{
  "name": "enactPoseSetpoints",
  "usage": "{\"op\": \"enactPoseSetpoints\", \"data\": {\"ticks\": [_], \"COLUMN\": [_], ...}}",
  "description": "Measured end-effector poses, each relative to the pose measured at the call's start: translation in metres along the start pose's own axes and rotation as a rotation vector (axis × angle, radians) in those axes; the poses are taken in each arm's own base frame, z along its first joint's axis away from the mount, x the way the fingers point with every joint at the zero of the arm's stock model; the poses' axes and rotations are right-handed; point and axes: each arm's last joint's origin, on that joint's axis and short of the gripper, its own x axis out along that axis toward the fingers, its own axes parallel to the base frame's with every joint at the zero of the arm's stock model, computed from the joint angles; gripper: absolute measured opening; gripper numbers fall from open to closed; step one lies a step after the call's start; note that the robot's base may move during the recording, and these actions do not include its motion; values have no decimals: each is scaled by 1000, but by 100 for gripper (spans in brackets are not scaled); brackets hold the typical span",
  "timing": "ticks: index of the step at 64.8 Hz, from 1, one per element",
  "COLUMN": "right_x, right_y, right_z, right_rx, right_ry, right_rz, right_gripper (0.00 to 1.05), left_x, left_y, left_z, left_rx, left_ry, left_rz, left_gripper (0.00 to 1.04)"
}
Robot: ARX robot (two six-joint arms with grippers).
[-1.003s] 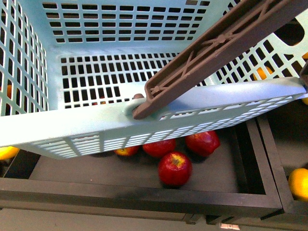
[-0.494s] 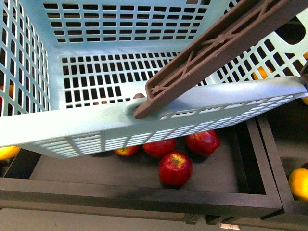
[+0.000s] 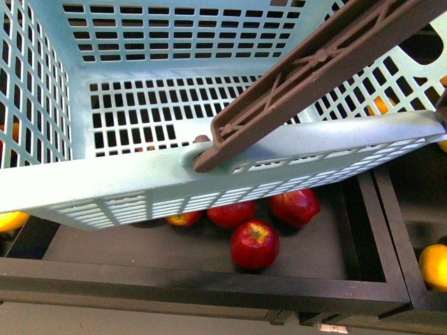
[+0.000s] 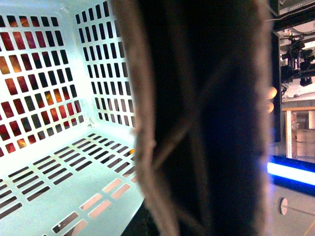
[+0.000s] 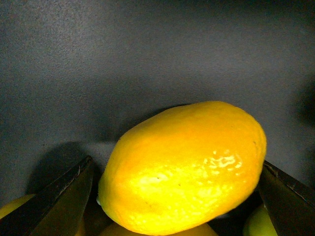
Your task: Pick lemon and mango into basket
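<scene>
Dark grey surface (image 5: pixel 147 59) backs the lemon (image 5: pixel 182 167), which rests on other yellow fruit (image 5: pixel 253 223) between the right gripper's (image 5: pixel 174 196) widely spread jaws, both close against it, though I cannot tell whether they squeeze.

Slotted teal basket (image 3: pixel 84 183); glossy yellow lemon (image 5: pixel 182 167)

I report a shop-style produce display: a teal shopping basket (image 3: pixel 140 188) sits above dark wooden bins (image 3: pixel 209 286) stocked with red apples (image 3: pixel 254 244) and orange fruit (image 3: pixel 434 266).
</scene>
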Motion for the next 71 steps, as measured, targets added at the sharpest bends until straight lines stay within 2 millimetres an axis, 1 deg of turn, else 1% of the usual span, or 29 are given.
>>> {"op": "enactPoseSetpoints", "data": {"ticks": [24, 44, 47, 49, 53, 55, 60, 64, 71], "right_x": [10, 11, 11, 11, 11, 11, 11, 11, 11], "right_y": [2, 2, 2, 2, 2, 2, 2, 2, 2], "right_z": [1, 2, 2, 2, 1, 1, 1, 1, 1], "right_rx": [-7, -5, -4, -4, -3, -3, -3, -2, 1], "right_ry": [21, 22, 22, 22, 23, 23, 24, 23, 23], "right_rz": [10, 6, 7, 6, 7, 7, 8, 8, 10], "right_gripper": [96, 95, 92, 87, 83, 76, 66, 63, 61], "left_x": [0, 0, 0, 0, 0, 0, 0, 0, 0], "left_y": [0, 0, 0, 0, 0, 0, 0, 0, 0], "left_z": [0, 0, 0, 0, 0, 0, 0, 0, 0], "left_rx": [0, 0, 0, 0, 0, 0, 0, 0, 0], "left_ry": [0, 0, 0, 0, 0, 0, 0, 0, 0], "left_rz": [0, 0, 0, 0, 0, 0, 0, 0, 0], "left_gripper": [5, 5, 5, 5, 5, 5, 5, 5, 5]}}
